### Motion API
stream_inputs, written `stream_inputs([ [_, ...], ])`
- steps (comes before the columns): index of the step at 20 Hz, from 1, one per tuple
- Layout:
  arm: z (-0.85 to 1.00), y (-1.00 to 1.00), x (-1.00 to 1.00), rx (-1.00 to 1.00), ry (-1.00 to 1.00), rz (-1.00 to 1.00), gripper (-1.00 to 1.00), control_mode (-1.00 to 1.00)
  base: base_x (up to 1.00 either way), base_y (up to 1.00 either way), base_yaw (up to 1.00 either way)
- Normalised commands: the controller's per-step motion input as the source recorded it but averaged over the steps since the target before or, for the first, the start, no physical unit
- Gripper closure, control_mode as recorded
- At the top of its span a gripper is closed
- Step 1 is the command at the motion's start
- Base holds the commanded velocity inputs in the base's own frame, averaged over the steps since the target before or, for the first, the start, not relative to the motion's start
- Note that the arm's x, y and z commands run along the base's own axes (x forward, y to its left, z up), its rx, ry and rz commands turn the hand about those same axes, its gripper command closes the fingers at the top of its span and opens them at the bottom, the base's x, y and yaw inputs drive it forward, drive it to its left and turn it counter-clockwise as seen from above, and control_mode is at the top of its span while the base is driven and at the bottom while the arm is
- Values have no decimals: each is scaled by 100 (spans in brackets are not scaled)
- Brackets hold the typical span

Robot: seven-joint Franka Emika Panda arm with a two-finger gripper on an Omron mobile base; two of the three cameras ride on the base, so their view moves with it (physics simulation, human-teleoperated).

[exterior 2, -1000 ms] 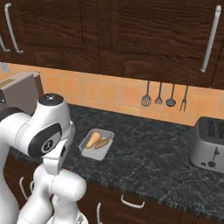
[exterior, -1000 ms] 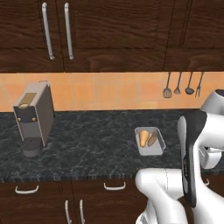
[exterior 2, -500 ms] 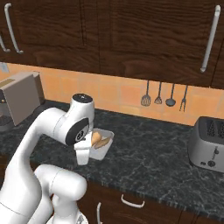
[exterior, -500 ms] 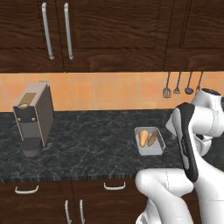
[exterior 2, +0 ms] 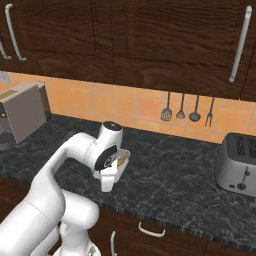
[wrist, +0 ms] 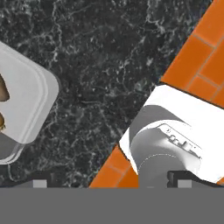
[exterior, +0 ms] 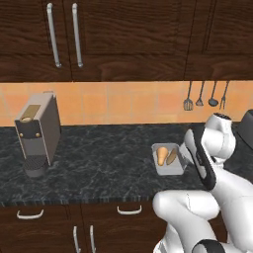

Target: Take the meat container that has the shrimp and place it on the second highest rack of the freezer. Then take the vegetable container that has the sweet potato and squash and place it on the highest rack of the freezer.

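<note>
The pincer point(wrist: 109, 183) hangs open and empty over the dark stone table point(wrist: 109, 65), its tips far apart at the bottom of the hand view. The vegetable container point(wrist: 26, 105) lies on the table just to its left there, holding the squash point(exterior: 161, 154) and sweet potato point(exterior: 172, 156). The arm bends low beside the container. A coffee machine point(exterior: 37, 133) stands well apart.

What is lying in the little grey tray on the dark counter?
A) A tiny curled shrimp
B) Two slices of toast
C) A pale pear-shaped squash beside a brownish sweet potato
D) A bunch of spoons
C: the tray holds a pale pear-shaped squash with a brownish sweet potato right beside it.
</note>
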Motion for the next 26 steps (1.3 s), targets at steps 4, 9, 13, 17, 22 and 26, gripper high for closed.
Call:
stream_inputs([
  [4, -27, -4, 51, 1, -4, 0, -100, -100, 0, 0, 0],
  [9, -3, -9, 65, 0, 6, 0, -100, -100, 0, 0, 0],
  [13, -41, 0, 24, 0, 1, 0, -100, -100, 0, 0, 0],
  [17, -38, 0, 3, 0, 0, 0, -100, -100, 0, 0, 0],
  [22, -10, 0, 46, 0, 0, 0, -100, -100, 0, 0, 0],
  [26, -20, 3, 28, 0, 0, 0, -100, -100, 0, 0, 0],
])
